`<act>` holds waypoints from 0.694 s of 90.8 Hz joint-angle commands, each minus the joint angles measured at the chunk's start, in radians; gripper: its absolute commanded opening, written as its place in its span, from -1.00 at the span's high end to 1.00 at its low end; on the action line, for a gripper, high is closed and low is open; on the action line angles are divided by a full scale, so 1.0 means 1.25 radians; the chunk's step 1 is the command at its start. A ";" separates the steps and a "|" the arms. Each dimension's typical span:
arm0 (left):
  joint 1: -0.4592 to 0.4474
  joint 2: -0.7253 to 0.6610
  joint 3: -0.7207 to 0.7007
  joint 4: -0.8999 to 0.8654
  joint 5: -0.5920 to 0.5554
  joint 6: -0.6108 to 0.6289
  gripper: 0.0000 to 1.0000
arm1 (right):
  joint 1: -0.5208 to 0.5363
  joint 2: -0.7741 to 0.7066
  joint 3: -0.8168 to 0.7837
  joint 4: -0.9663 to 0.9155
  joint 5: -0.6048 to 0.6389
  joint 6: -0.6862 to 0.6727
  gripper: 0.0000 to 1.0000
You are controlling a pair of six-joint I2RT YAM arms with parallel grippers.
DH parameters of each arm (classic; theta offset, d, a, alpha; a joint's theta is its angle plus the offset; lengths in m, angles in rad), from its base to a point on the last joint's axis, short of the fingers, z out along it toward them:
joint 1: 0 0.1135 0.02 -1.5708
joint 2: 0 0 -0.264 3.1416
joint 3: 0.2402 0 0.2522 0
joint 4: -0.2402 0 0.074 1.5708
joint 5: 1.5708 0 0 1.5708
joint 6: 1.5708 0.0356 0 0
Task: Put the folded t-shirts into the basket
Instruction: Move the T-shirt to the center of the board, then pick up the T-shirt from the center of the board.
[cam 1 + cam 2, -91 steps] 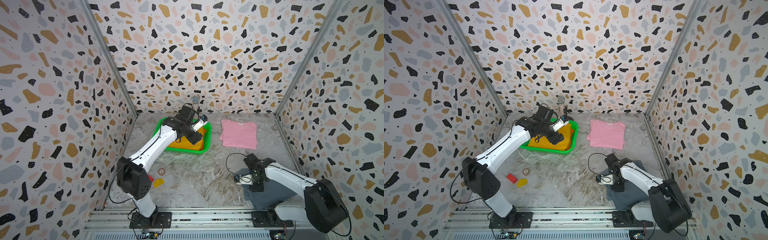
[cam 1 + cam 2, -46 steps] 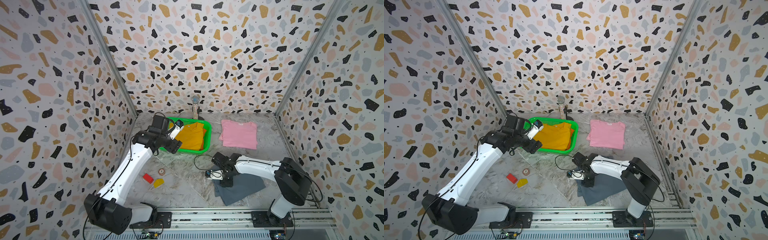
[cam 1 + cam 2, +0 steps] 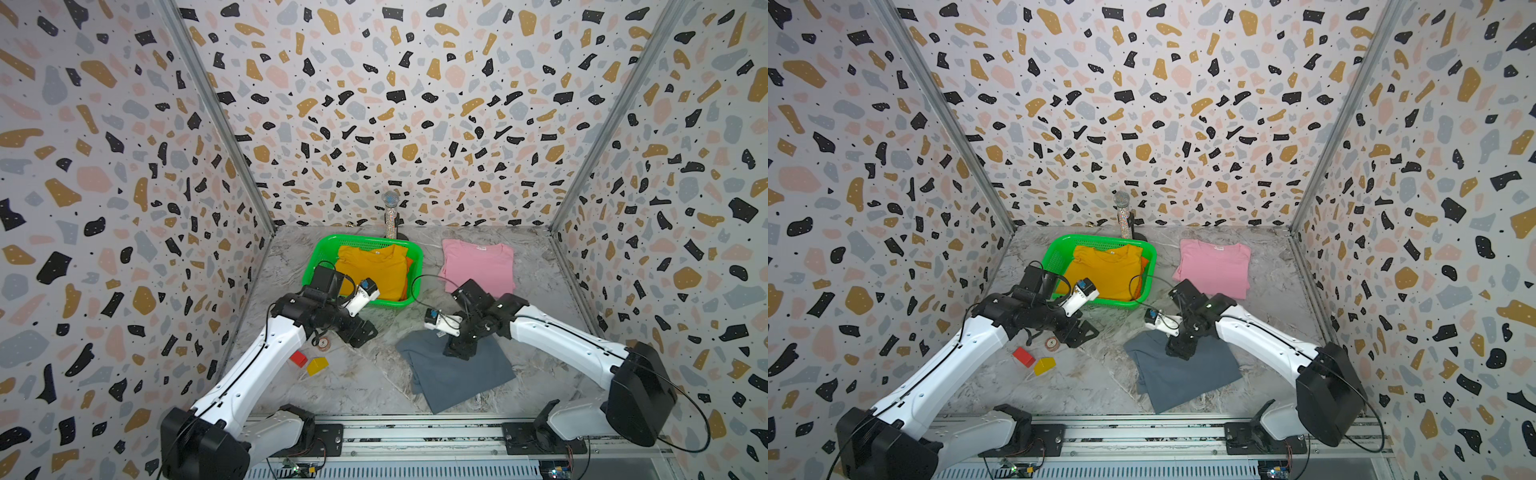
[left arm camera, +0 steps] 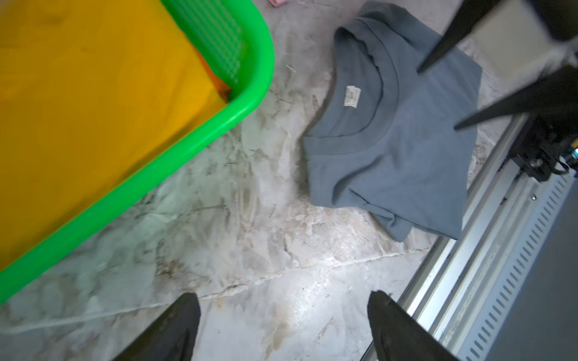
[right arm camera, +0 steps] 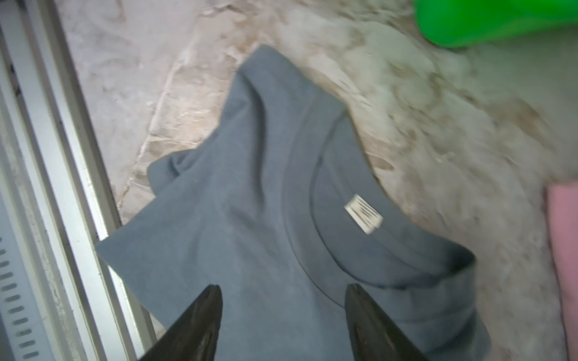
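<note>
Robot test cell, lab-type, terrazzo-print panel walls (image 3: 415, 124) on 3 sides, marble-look counter (image 3: 365, 382), 2 white robot arms (image 3: 257, 365) bolted to alu front rail (image 3: 415, 434).

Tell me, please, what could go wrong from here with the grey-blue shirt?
The right claw stands open over the grey-blue t-shirt near its collar; pinching there may catch only the top layer, so the fold could fall open when lifted.
The green basket already holds the mustard t-shirt; a dangling hem might snag its rim.
The left claw, open beside the basket, could nudge it.
</note>
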 commanded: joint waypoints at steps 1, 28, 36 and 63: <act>-0.072 0.007 -0.022 0.108 0.020 -0.006 -0.71 | -0.097 -0.004 -0.018 -0.031 0.012 0.005 -0.43; -0.197 0.176 0.000 0.170 -0.059 -0.044 -0.69 | -0.285 0.162 0.102 -0.058 0.024 0.084 -0.54; -0.232 0.215 -0.003 0.195 -0.090 -0.050 -0.70 | -0.286 0.217 0.131 -0.066 0.022 0.089 -0.54; -0.290 0.340 0.013 0.262 -0.175 -0.116 -0.74 | -0.286 0.288 0.145 -0.066 -0.033 0.087 -0.47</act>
